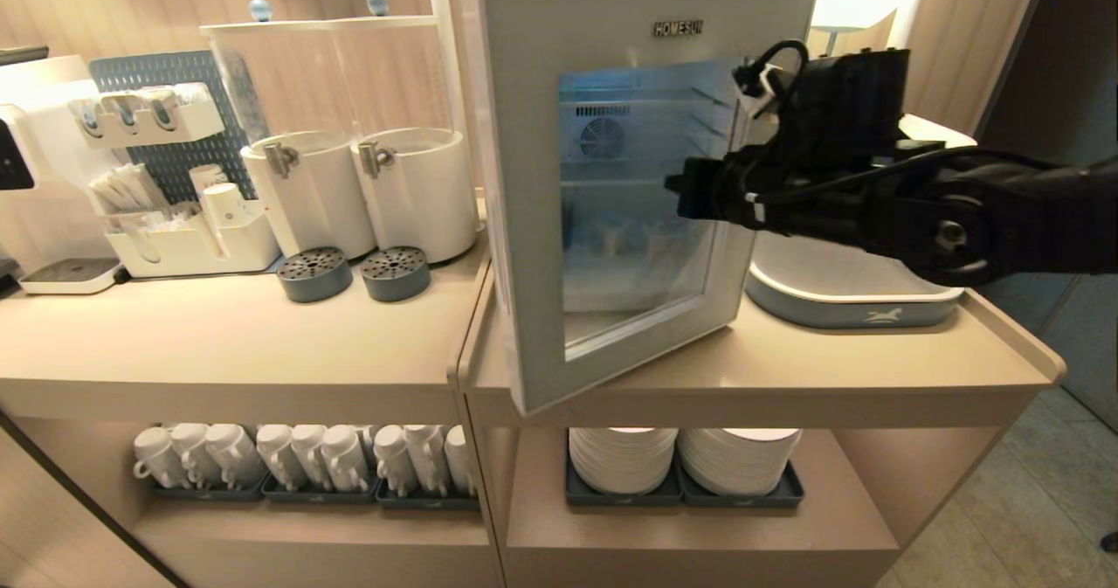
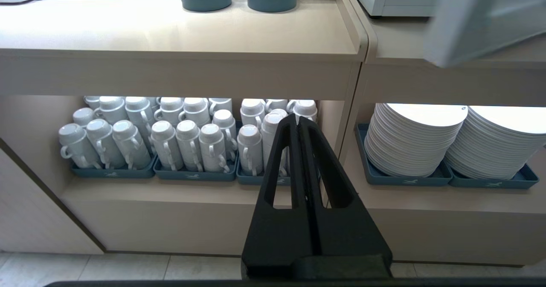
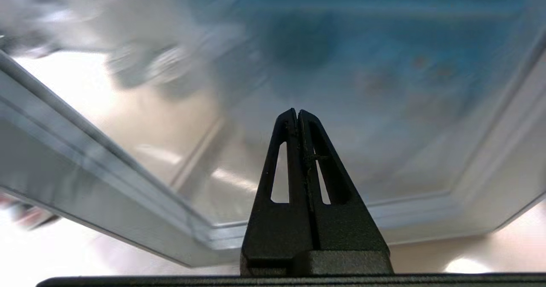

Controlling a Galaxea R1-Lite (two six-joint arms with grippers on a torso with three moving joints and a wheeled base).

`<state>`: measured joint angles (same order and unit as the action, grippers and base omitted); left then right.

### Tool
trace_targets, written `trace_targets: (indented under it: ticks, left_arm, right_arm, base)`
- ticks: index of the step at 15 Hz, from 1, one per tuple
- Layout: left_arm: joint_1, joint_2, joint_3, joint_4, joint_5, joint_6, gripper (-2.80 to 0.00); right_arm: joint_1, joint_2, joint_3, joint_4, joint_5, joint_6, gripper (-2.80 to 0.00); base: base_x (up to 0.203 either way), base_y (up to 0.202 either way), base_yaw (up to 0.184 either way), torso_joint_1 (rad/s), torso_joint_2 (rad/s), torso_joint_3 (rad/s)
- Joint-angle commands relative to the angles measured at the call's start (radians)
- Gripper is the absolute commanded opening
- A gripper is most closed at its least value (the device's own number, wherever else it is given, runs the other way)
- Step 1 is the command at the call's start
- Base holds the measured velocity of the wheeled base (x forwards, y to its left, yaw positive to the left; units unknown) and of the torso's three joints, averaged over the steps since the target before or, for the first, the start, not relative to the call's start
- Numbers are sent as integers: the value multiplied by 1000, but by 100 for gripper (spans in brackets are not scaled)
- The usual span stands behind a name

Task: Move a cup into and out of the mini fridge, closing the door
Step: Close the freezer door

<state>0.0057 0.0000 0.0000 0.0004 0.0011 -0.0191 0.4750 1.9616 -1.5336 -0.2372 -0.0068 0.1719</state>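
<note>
The door (image 1: 524, 177) of the mini fridge (image 2: 379, 3) stands partly open, its free edge swung out toward me on the left. Its lit wire shelves and round fan (image 1: 601, 138) show through the glass. My right arm reaches in from the right across the door's outer face. The right gripper (image 1: 677, 188) is shut and empty, its tip close to the glass pane (image 3: 384, 108). Several white cups (image 1: 297, 457) stand upside down in trays on the lower shelf. My left gripper (image 2: 297, 118) hangs shut and empty, low in front of those cups (image 2: 170, 137).
Two white drink dispensers (image 1: 367, 186) with round grey-blue drip trays (image 1: 314, 273) stand left of the fridge. An organiser (image 1: 175, 221) sits further left. A white unit on a blue base (image 1: 856, 300) is on the right. Stacked plates (image 1: 681, 457) fill the lower right shelf.
</note>
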Motion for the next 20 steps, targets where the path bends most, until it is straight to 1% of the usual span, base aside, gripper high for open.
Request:
trace_targets:
  ticks: [1, 2, 4, 6, 10, 12, 13, 16, 17, 20]
  left_arm:
    - [0, 2, 3, 0, 0, 1, -280]
    - [0, 2, 3, 1, 0, -1, -280]
    - [0, 2, 3, 0, 0, -1, -280]
    - [0, 2, 3, 1, 0, -1, -280]
    - [0, 2, 3, 0, 0, -1, -280]
    - [0, 2, 3, 0, 0, -1, -280]
    - [0, 2, 3, 0, 0, -1, -280]
    - [0, 2, 3, 0, 0, -1, -280]
    - [0, 2, 3, 0, 0, -1, -280]
    - [0, 2, 3, 0, 0, -1, -280]
  right_arm:
    - [27, 141, -158, 41, -103, -29, -280]
    - [32, 191, -235, 69, -138, -43, -280]
    - [36, 264, -326, 120, -170, -54, -280]
    - [37, 293, -339, 136, -191, -58, -280]
    - [18, 291, -339, 140, -193, -58, -280]
    - [11, 269, -320, 139, -227, -55, -280]
    - [9, 234, -292, 137, -235, -52, -280]
    - [-24, 55, -130, 127, -242, -49, -280]
    - [-43, -25, -69, 127, -243, -47, -280]
    - [-120, -335, 173, 127, -248, -27, -280]
  base:
    - [0, 0, 0, 0, 0, 0]
    - [0, 0, 0, 0, 0, 0]
    - [0, 0, 0, 0, 0, 0]
    - [0, 0, 0, 0, 0, 0]
    - [0, 0, 0, 0, 0, 0]
    - [0, 0, 0, 0, 0, 0]
    - [0, 0, 0, 0, 0, 0]
    - [0, 0, 0, 0, 0, 0]
    - [0, 0, 0, 0, 0, 0]
    - [0, 0, 0, 0, 0, 0]
